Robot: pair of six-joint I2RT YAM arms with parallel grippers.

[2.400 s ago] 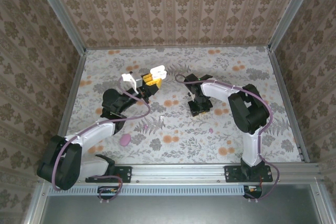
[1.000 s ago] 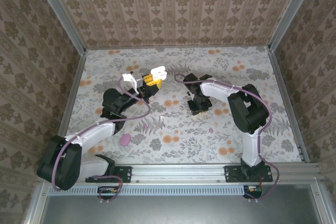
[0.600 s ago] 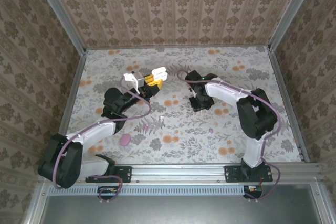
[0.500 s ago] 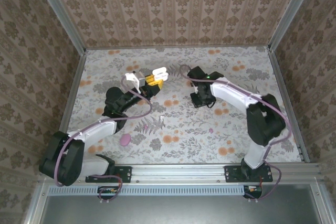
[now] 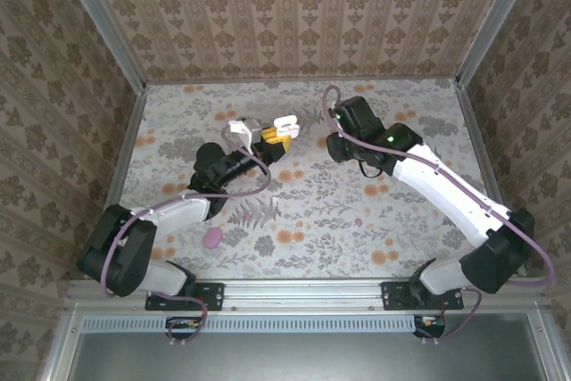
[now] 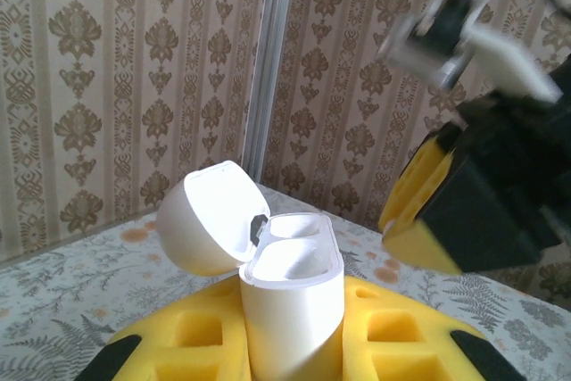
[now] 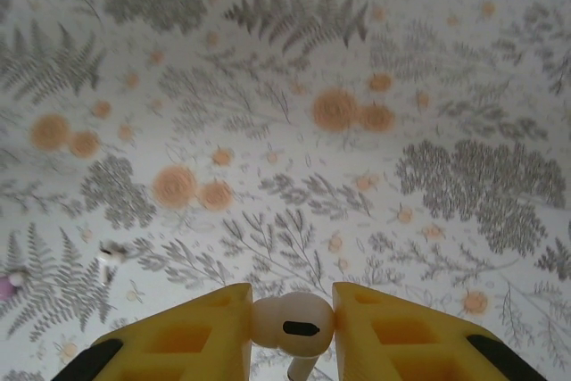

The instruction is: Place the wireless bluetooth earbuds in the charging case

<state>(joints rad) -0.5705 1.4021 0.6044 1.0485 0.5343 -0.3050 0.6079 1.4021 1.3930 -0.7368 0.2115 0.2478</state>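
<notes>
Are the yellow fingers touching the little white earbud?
Touching. In the right wrist view, the white earbud sits pinched in the right gripper, with its yellow fingers pressed against it on both sides and no gap.

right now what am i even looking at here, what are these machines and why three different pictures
Two robot arms are bolted to the near edge of a table covered in flowery cloth. One picture looks down from above. The other two come from small cameras on each arm's wrist, so you see that arm's own fingers. The left gripper is shut on an open white charging case. The right gripper pinches a white earbud. On the cloth lie a pink oval thing, perhaps another case, and a tiny pink bud.
</notes>
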